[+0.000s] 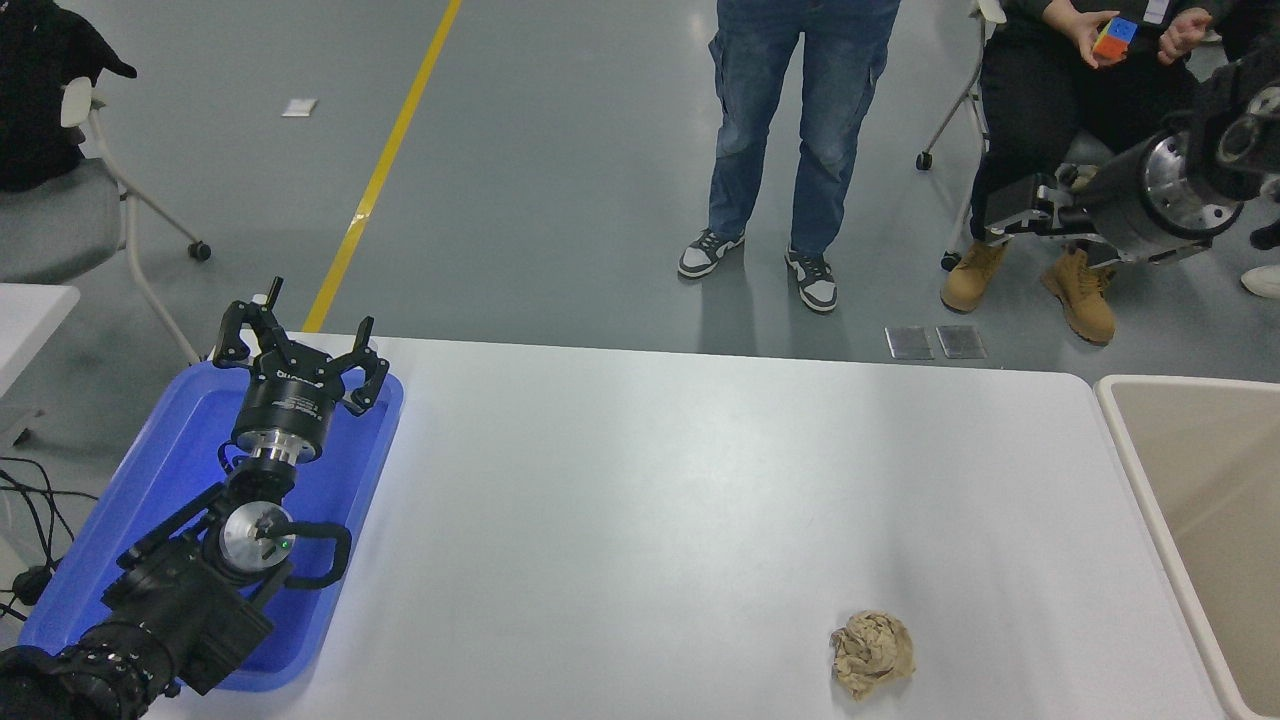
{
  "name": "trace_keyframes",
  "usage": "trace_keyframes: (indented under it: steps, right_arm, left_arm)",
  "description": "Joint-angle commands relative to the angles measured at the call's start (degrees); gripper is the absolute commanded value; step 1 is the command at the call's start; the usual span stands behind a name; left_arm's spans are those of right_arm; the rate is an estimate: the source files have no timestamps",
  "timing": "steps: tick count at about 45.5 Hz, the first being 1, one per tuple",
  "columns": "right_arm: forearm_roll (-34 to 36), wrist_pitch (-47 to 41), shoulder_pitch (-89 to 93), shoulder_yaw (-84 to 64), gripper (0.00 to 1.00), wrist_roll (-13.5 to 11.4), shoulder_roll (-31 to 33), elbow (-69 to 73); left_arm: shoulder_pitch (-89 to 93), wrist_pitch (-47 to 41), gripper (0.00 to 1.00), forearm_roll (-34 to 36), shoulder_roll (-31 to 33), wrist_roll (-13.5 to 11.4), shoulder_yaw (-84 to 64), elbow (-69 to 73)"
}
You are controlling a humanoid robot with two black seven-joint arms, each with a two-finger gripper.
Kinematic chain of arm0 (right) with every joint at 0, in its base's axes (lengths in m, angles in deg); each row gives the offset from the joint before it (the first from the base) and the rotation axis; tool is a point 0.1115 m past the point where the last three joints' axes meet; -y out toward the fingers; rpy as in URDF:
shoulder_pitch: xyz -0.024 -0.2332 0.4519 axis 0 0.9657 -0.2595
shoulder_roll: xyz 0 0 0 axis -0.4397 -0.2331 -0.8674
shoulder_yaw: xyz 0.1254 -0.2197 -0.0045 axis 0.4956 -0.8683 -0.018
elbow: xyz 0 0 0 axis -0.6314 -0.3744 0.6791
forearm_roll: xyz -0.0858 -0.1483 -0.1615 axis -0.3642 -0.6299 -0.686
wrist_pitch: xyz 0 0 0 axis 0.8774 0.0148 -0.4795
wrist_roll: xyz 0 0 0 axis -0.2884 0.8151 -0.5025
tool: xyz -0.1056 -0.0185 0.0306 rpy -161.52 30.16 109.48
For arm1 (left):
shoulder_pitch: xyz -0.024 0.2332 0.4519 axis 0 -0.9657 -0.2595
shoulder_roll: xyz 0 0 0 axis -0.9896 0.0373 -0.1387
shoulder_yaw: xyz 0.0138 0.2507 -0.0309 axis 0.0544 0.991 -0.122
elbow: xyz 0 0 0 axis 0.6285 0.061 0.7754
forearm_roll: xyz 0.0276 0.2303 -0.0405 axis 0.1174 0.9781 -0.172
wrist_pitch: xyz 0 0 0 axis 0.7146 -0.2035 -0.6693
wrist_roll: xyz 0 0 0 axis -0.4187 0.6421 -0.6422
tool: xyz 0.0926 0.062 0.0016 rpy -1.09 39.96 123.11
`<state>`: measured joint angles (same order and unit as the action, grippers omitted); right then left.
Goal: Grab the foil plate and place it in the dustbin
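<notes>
A lab or workshop hall: grey painted floor [560,150] (yellow lane line [385,165]), wheeled chairs [60,215].

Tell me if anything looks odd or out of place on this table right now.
The shiny foil plate is nowhere in view. On the white table lies only a crumpled tan paper ball, near the beige plastic dustbin. The right pincer hangs high beyond the table's far edge; the left pincer is parked over the blue plastic tray.

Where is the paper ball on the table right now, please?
In the head view, the paper ball lies near the table's front edge, right of centre, left of the dustbin.
</notes>
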<state>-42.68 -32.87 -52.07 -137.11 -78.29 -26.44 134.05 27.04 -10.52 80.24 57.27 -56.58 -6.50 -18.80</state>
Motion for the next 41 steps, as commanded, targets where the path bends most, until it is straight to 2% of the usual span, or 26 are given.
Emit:
trace_keyframes:
  steps: [1,16,41]
  right_arm:
    - [-0.07,-5.41,-5.48,-1.2,1.0,-0.02,-0.53,7.61]
    - [0.01,-10.59,-9.78,-1.11,1.0,-0.02,-3.43,11.92]
    - [0.1,-10.86,-9.96,-1.11,1.0,-0.02,-5.63,12.09]
  left_arm:
    - [0.03,-0.01,1.0,0.03,0.0,0.01,0.0,0.0]
    - [0.03,-0.01,1.0,-0.05,0.0,-0.07,0.0,0.0]
    - [-0.06,-0.01,1.0,0.03,0.0,-0.07,0.0,0.0]
